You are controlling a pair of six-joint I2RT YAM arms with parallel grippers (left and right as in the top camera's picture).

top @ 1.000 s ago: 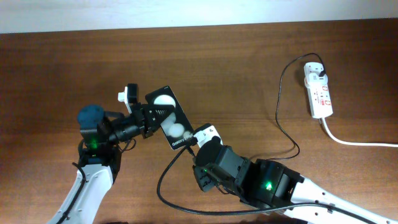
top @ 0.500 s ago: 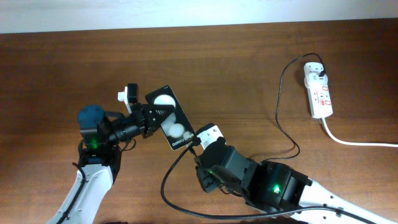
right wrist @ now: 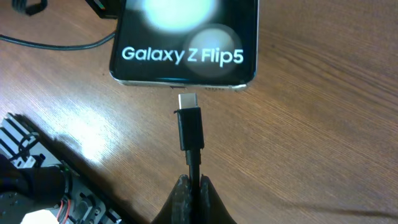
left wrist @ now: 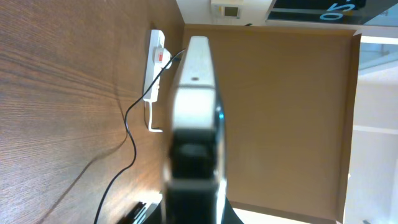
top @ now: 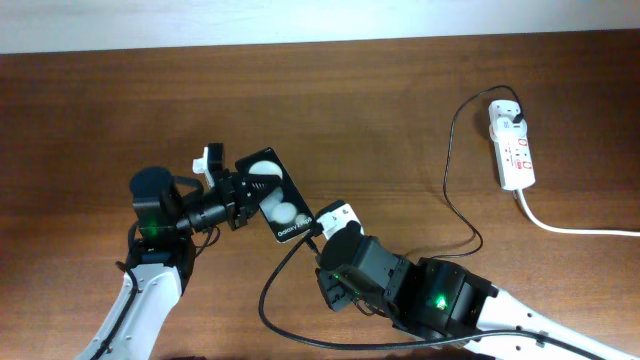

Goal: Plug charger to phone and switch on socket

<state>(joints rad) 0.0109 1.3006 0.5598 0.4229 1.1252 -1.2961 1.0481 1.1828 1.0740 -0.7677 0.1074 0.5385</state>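
Just ahead of my right gripper [right wrist: 191, 188], which is clenched on the charger [right wrist: 189, 134] cable, its connector tip sits lined up with the phone [right wrist: 183, 56] bottom edge, just short of the port. My left gripper [top: 250, 188] grasps the phone. The socket [top: 512, 150] lies well apart from both grippers.

The tabletop [top: 380, 110] was reddish-brown with a fine, streaked wood grain. The phone [right wrist: 186, 37] was glossy black, with two white round glare spots and white lettering near its lower edge. The charger [right wrist: 189, 127] was black, its connector tip silvery. At the upper right of the overhead view, the socket [top: 512, 150] was white with red markings, and its thick cord [top: 580, 229] was white.
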